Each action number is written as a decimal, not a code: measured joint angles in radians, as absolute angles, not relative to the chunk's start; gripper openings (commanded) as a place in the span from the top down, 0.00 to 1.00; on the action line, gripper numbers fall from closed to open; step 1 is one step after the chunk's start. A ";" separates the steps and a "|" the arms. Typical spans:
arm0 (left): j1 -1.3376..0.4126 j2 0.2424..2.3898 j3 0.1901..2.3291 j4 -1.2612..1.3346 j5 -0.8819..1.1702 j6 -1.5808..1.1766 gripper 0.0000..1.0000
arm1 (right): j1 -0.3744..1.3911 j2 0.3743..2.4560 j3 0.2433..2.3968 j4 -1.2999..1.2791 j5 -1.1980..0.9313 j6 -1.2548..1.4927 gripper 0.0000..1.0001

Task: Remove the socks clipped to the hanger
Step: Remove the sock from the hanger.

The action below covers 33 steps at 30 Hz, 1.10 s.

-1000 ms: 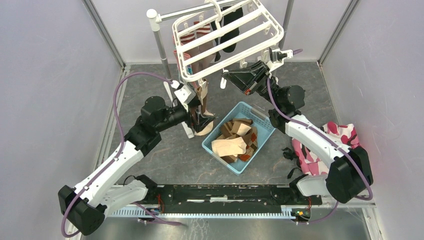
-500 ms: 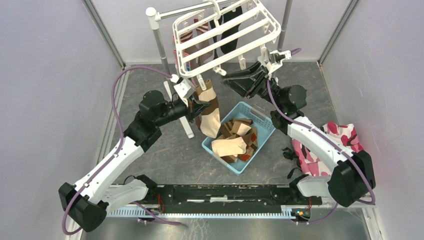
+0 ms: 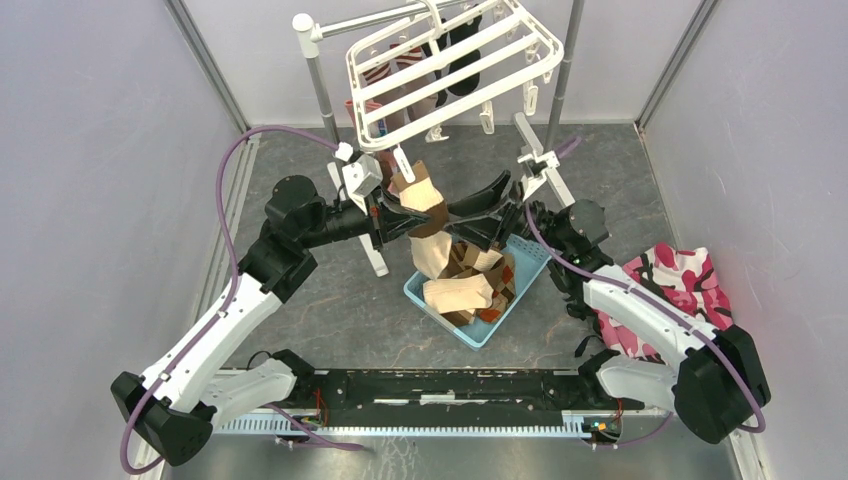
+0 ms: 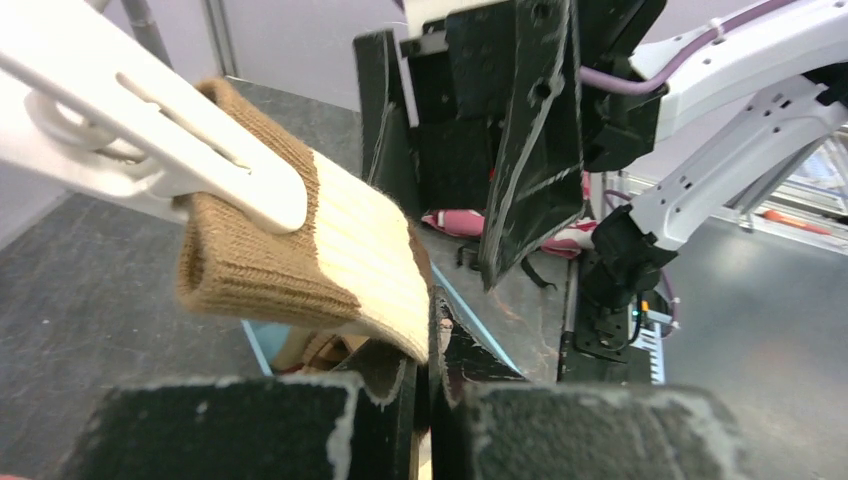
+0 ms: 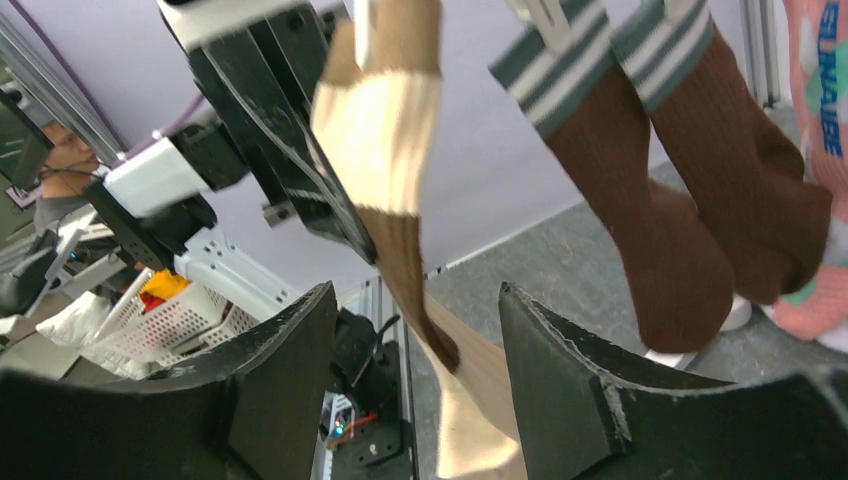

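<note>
**My left end effector [image 4: 432,345] clamped on a sock [image 4: 335,255]**

Sock hangs from its clip [image 4: 215,170] on the hanger [image 3: 450,55], near the basket [image 3: 437,313]. My right end effector [image 5: 415,310] open beside it. I'd pull straight down, steadily — no jerk, or the frame swings.

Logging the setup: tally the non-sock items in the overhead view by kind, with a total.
Robot arms (left arm, right arm): 2
Hanger: 1
Basket: 1
Pole stand: 1
Camouflage cloth heap: 1
Total: 6
</note>
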State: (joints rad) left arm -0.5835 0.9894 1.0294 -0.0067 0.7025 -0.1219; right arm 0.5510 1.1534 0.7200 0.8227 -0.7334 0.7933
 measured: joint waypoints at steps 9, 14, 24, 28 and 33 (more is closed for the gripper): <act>-0.584 0.988 1.035 0.002 0.709 -0.240 0.98 | 0.646 1.191 0.718 0.832 -0.721 0.718 0.81; -0.584 0.981 1.037 -0.005 0.665 -0.289 0.63 | 0.680 1.228 0.709 0.891 -0.717 0.756 1.00; -0.567 0.972 1.086 -0.030 0.471 -0.367 0.01 | 0.680 1.222 0.702 0.929 -0.720 0.822 1.00; -0.558 0.981 1.125 -0.027 0.424 -0.385 0.00 | 0.680 1.222 0.696 0.952 -0.732 0.856 1.00; -0.532 1.005 1.151 -0.024 0.418 -0.405 0.00 | 0.680 1.222 0.695 0.988 -0.754 0.898 1.00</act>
